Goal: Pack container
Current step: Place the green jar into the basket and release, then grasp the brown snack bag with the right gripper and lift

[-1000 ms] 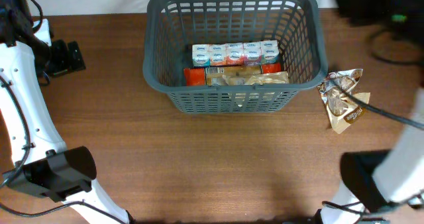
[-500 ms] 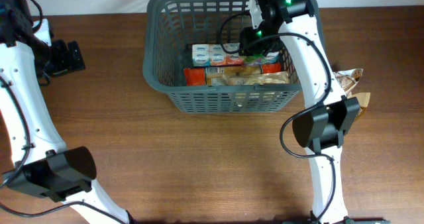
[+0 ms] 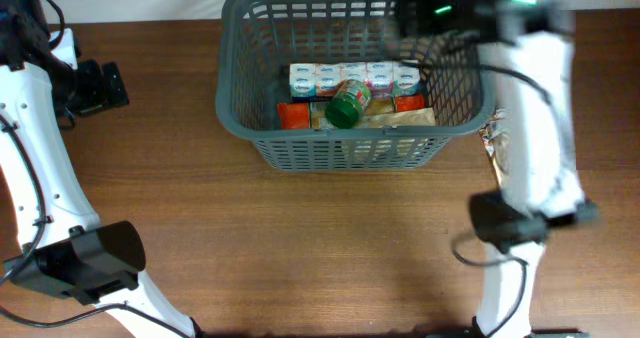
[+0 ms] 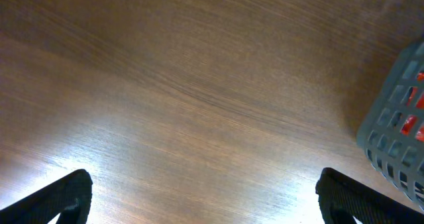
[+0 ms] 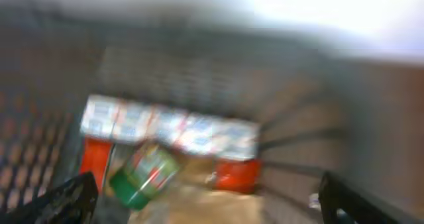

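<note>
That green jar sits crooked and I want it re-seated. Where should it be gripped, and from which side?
Probably from straight above, pinching across the green jar's labelled middle: it lies on its side atop the packets, and the basket walls block sideways approaches.

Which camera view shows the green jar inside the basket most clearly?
The overhead view: the green jar lies sharp on the packets in the basket. The right wrist view also shows it, but blurred by motion. The left wrist view shows only a basket corner, no jar.
</note>
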You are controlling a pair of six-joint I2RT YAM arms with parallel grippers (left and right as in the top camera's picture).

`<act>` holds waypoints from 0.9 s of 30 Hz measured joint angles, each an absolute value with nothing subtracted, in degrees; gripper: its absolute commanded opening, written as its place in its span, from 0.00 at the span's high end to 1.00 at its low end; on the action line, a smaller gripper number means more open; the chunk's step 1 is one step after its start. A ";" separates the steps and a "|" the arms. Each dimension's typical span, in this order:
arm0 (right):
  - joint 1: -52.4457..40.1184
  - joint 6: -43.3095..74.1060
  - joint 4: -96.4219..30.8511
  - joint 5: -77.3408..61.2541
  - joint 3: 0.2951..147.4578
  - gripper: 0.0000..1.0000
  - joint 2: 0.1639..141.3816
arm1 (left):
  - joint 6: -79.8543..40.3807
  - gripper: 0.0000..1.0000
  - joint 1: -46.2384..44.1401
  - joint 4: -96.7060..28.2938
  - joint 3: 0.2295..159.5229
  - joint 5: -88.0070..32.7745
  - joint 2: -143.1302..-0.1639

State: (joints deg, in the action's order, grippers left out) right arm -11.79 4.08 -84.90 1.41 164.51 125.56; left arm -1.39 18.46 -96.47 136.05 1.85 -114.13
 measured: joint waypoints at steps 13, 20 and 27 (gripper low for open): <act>35.94 8.62 -86.67 -1.50 161.32 0.01 108.25 | -1.39 0.01 18.46 -96.47 136.05 1.85 -114.13; 38.06 5.91 -76.23 -11.64 133.21 0.01 116.55 | -1.39 0.01 18.46 -96.47 136.05 1.85 -114.13; 31.64 -6.72 -65.06 -14.61 113.56 0.01 119.24 | -1.39 0.01 18.46 -96.49 136.05 1.85 -114.13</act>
